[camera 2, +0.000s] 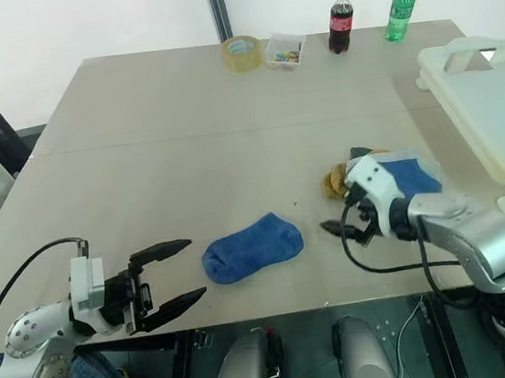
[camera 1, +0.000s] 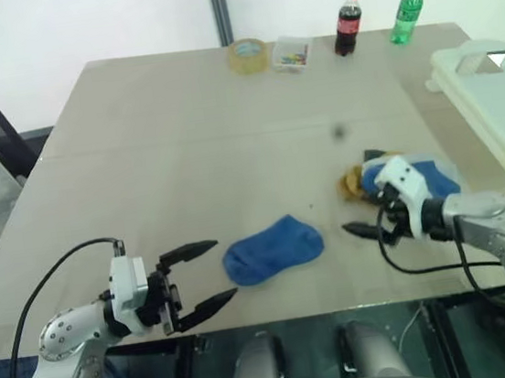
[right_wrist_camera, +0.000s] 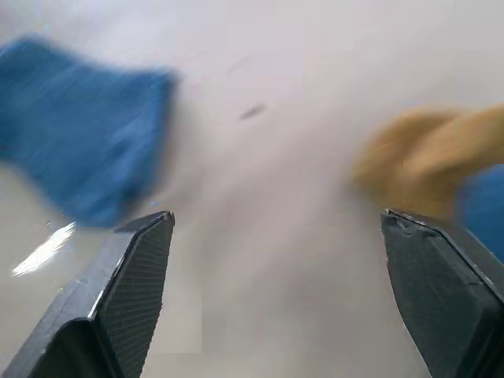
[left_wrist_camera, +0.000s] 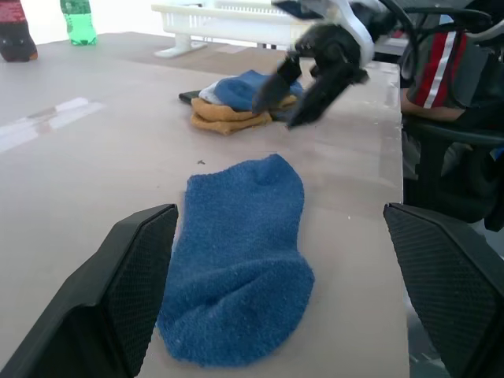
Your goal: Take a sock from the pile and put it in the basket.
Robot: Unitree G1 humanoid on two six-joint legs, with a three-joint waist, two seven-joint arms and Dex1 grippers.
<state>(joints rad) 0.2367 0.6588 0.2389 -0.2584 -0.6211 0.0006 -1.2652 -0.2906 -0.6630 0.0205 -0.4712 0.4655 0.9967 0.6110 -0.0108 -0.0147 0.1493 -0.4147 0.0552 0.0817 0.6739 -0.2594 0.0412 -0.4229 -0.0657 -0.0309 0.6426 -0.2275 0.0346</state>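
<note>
Sock: bright royal-blue fuzzy short sock (camera 1: pixel 272 249), flat on the beige wooden table (camera 1: pixel 183 151), alone.
Pile: mustard, grey and blue socks (camera 2: pixel 389 172), right of the sock.
Basket: cream-white plastic basket (camera 1: pixel 491 104), beyond the pile.
Left gripper (camera 1: pixel 206 274): spread, empty, left of the sock.
Right gripper (left_wrist_camera: pixel 291 98): spread, empty, between sock and pile.

Basket (camera 1: pixel 500 103) cut off at edge; pile (camera 2: pixel 389 172) partly behind right arm.

Both my arms are silver-grey metal with round screw-dotted joint housings and white wrist blocks. Each tool, left tool (camera 1: pixel 209 273) and right tool (camera 2: pixel 332 223), has two black pointed fingers with mesh-textured pads (left_wrist_camera: pixel 140 276). Black cables loop off each wrist.
</note>
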